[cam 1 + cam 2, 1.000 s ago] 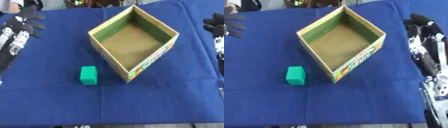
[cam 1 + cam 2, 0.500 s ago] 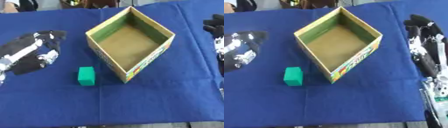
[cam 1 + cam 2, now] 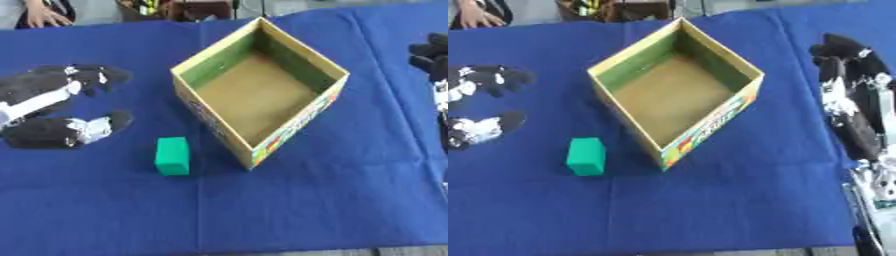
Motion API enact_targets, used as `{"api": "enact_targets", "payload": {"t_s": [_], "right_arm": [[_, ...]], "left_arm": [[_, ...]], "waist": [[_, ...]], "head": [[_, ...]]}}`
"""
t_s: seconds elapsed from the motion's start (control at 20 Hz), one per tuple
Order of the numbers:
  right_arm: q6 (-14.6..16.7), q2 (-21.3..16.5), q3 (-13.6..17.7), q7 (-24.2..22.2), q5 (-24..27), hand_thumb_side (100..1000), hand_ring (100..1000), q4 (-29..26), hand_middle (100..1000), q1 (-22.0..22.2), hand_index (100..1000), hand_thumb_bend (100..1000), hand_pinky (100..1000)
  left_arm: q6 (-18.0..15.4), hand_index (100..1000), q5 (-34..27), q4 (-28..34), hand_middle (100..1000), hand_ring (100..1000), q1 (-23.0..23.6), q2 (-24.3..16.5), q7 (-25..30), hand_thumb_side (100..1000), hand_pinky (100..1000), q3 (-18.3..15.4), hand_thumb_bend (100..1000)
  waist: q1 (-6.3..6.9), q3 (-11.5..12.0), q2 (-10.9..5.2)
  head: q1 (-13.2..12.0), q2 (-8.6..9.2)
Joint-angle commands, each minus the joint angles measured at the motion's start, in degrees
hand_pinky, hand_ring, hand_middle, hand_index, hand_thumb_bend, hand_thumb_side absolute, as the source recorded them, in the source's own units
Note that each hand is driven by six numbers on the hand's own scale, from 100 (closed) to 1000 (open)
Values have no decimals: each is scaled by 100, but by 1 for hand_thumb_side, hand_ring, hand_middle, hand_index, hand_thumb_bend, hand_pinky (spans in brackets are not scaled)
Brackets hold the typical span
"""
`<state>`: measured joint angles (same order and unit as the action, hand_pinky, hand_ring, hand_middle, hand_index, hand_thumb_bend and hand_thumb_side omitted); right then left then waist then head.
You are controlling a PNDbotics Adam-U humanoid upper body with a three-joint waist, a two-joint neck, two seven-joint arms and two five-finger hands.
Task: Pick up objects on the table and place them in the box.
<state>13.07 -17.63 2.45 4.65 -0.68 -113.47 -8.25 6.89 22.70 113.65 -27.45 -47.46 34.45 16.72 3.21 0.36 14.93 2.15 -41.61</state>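
A small green block lies on the blue cloth, just left of the near corner of an open cardboard box. The box stands turned like a diamond and is empty inside. My left hand hovers left of the block, open, its fingers and thumb spread and pointing right toward the box. The thumb tip sits a short way up and left of the block, apart from it. At the right edge my right hand hovers open, its fingers pointing away from me, apart from the box.
The blue cloth covers the table, with free room in front of the box and block. Dark clutter lies beyond the far edge.
My left hand has come down a little and turned, staying to the left of the green block. The block, box and right hand have stayed put.
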Motion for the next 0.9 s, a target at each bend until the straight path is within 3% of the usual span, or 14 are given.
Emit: {"api": "enact_targets", "payload": {"t_s": [0.05, 0.1, 0.35, 0.9], "right_arm": [[-11, -32, 1, -30, 25, 582, 827, -112, 674, -31, 821, 100, 848], [-20, -30, -1, -34, 24, 582, 827, -112, 674, -26, 821, 100, 848], [-53, -28, -9, -55, 18, 581, 827, -112, 673, -8, 819, 100, 848], [-123, -58, -2, -78, -27, 579, 827, -112, 671, 113, 813, 100, 850]], "left_arm": [[13, 1000, 47, 94, 897, 865, -134, -222, 235, 999, 793, -1, 529], [12, 1000, 79, 94, 899, 871, -159, -219, 285, 1000, 799, 2, 598], [48, 1000, 255, 92, 899, 878, -290, -194, 454, 1000, 805, 98, 661], [33, 1000, 559, -447, 881, 886, -978, -50, 926, 965, 805, 794, 668]], "waist": [[-9, 6, -82], [-5, 7, -85], [24, 19, -108], [126, 211, -190]], "head": [[-4, 115], [4, 129], [58, 171], [253, 74]]}}
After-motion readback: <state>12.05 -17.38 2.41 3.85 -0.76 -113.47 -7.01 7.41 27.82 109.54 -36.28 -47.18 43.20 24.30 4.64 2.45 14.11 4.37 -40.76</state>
